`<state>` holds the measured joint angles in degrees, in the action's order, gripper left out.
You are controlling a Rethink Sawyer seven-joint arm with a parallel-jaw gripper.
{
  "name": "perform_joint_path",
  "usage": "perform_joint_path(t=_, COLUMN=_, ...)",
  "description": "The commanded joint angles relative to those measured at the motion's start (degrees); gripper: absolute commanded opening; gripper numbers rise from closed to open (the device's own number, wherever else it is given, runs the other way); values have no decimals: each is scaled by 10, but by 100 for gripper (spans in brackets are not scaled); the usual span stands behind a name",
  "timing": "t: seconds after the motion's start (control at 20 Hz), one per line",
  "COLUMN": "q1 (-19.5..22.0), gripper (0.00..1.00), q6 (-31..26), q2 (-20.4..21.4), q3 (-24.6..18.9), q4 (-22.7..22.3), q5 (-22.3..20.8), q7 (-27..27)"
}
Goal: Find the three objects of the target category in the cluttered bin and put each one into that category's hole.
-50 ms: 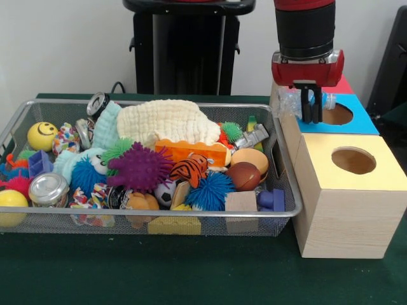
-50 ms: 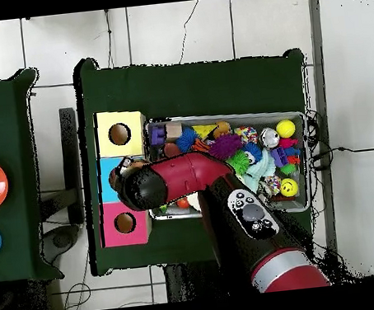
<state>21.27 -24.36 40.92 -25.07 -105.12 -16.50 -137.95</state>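
Bottle (image 1: 297, 101) (label unreadable) in hand (image 1: 311, 118).

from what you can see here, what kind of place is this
Probably a robot lab test bench: a wire bin of toys, coloured sorting boxes with holes, and a gripper holding a clear bottle.

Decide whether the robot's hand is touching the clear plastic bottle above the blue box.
Touching. The front view shows the hand closed around the clear plastic bottle, holding it beside the blue box's hole.
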Motion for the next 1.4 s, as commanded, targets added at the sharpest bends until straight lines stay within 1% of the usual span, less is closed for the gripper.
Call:
perform_joint_path(t=0.05, q1=18, gripper=0, q6=-49, q2=-32, q3=-19, q4=20, q5=-43, q7=85)
perform_joint_path(t=0.15, q1=19, gripper=0, q6=-49, q2=-35, q3=-23, q4=23, q5=-42, q7=89)
perform_joint_path(t=0.25, q1=16, gripper=0, q6=-53, q2=-33, q3=-26, q4=36, q5=-47, q7=97)
perform_joint_path(t=0.5, q1=24, gripper=0, q6=-113, q2=-39, q3=-41, q4=99, q5=-53, q7=153)
perform_joint_path(t=0.65, q1=30, gripper=0, q6=-144, q2=-41, q3=-49, q4=128, q5=-60, q7=179)
perform_joint_path(t=0.85, q1=38, gripper=0, q6=-169, q2=-37, q3=-61, q4=142, q5=-72, q7=186)
perform_joint_path(t=1.05, q1=41, gripper=0, q6=-176, q2=-37, q3=-70, q4=148, q5=-84, q7=182)
perform_joint_path(t=1.1, q1=40, gripper=0, q6=-184, q2=-38, q3=-72, q4=158, q5=-89, q7=186)
perform_joint_path(t=1.2, q1=39, gripper=0, q6=-218, q2=-48, q3=-77, q4=190, q5=-93, q7=204)
perform_joint_path(t=1.4, q1=30, gripper=0, q6=-290, q2=-67, q3=-85, q4=267, q5=-103, q7=243)
